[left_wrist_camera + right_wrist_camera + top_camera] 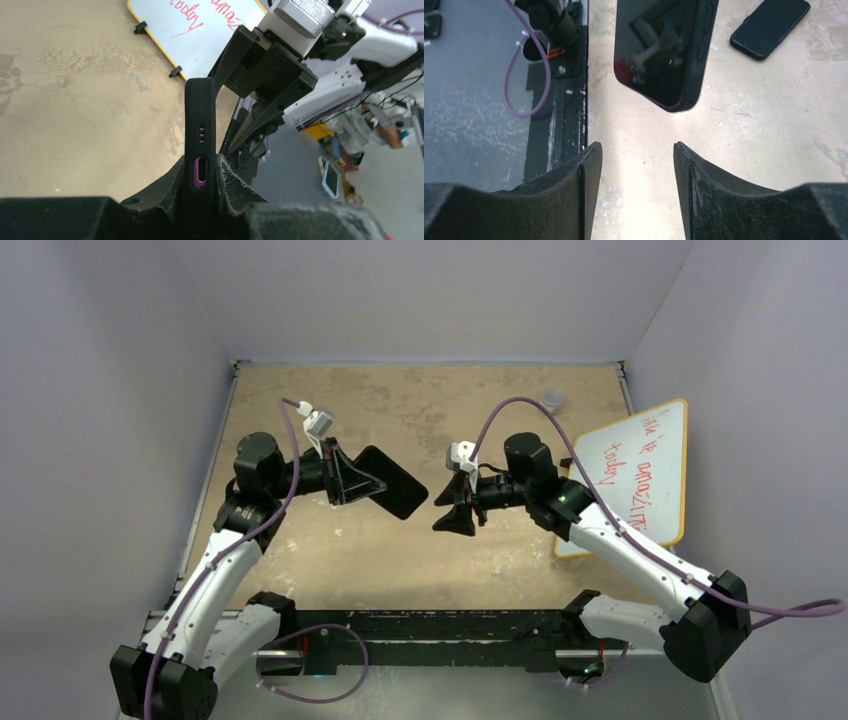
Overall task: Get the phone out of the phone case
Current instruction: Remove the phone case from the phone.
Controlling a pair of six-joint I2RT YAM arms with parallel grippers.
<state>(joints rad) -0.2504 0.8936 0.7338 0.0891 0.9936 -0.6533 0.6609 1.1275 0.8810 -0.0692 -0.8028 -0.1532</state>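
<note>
The phone (392, 483), in its case (200, 125), is held above the table (420, 410), clamped in the left gripper (200, 170); the right gripper (637, 150), jaws apart just short of it, is best centred on its free end before being closed.

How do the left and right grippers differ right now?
The left gripper is shut on the cased phone; the right gripper is open and empty. The left jaws clamp the phone's bottom end; the right jaws stand apart from it. Both hover above the table.
</note>
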